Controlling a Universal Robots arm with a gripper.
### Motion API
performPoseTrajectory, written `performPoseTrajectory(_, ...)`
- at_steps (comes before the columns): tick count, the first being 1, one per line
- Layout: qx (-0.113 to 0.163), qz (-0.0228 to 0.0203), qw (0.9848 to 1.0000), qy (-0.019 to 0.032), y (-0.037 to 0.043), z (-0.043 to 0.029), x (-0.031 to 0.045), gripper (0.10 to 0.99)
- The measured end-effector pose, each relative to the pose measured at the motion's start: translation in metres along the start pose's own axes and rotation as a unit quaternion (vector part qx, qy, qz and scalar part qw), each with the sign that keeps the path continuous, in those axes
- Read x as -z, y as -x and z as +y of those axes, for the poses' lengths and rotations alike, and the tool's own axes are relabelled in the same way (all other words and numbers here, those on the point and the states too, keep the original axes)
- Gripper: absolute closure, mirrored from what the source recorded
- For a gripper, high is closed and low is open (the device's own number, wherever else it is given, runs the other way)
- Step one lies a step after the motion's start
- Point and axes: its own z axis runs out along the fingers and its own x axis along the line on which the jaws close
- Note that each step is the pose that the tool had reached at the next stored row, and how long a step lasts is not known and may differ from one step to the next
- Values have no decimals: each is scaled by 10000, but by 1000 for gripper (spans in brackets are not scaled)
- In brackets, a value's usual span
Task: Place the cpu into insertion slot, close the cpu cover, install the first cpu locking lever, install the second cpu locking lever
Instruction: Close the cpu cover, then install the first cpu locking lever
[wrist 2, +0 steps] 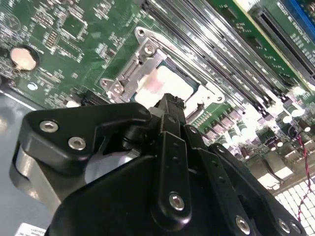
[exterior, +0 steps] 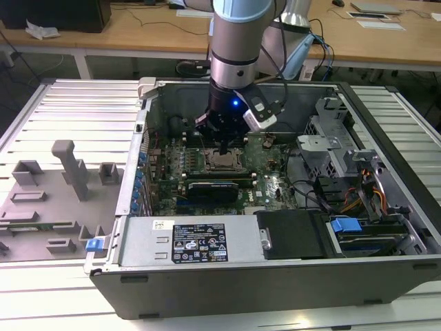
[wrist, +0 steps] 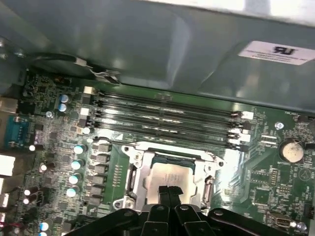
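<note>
The tool (exterior: pixel 222 141) hangs inside the open computer case (exterior: pixel 275 276), over the middle of the motherboard (exterior: pixel 272 186). In the first wrist view its fingertips (wrist: pixel 162 191) are pressed together with nothing between them, right above the cpu (wrist: pixel 170 174). Whether they touch it cannot be told. The cpu lies flat in its socket at the motherboard's middle. The cpu cover (wrist: pixel 134 169) lies down around it, rimming the chip. Memory slots (wrist: pixel 162 115) run across the motherboard just beside the cover.
</note>
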Motion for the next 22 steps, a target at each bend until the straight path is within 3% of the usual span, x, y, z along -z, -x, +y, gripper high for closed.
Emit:
performPoseTrajectory(3, 0, 0, 10000, 0, 3, 3, 62, 980)
performPoseTrajectory(19, -1, 0, 10000, 0, 0, 4, 77, 980)
performPoseTrajectory(22, 0, 0, 10000, 0, -75, 15, 75, 980)
